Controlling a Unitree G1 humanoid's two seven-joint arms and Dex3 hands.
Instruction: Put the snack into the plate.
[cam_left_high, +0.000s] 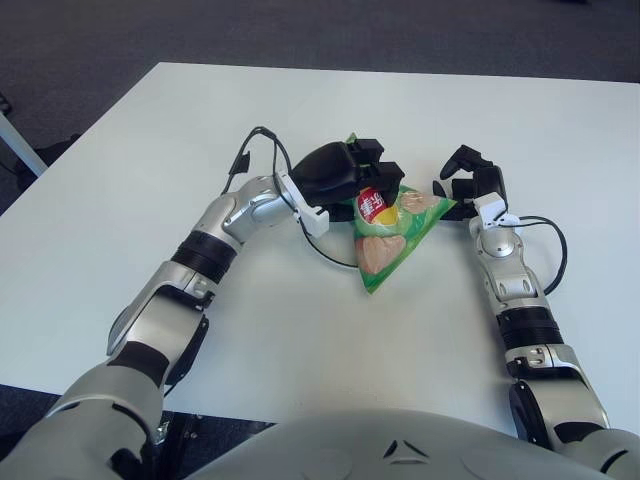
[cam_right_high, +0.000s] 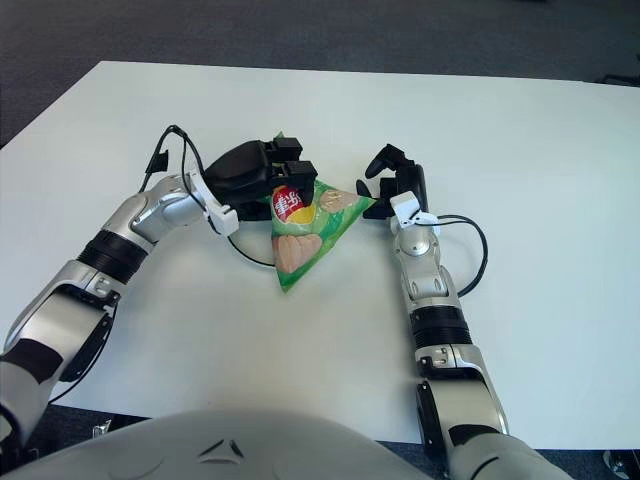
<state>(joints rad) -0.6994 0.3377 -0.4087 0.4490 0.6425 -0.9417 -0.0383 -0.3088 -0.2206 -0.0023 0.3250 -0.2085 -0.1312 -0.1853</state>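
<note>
The snack is a green chip bag (cam_left_high: 392, 238) with a red label, lying tilted near the middle of the white table (cam_left_high: 300, 330). My left hand (cam_left_high: 345, 170) is curled over the bag's upper left end and grips it. My right hand (cam_left_high: 472, 178) shows just right of the bag's right corner, fingers spread and holding nothing. I cannot make out a plate. A thin dark arc (cam_left_high: 330, 256) runs on the table under my left wrist and the bag's left edge; I cannot tell whether it is a rim or a cable.
The table's far edge (cam_left_high: 400, 72) meets dark carpet behind. Black cables loop off my left wrist (cam_left_high: 262, 135) and my right wrist (cam_left_high: 555, 250). Bare tabletop lies to the left, right and front of the bag.
</note>
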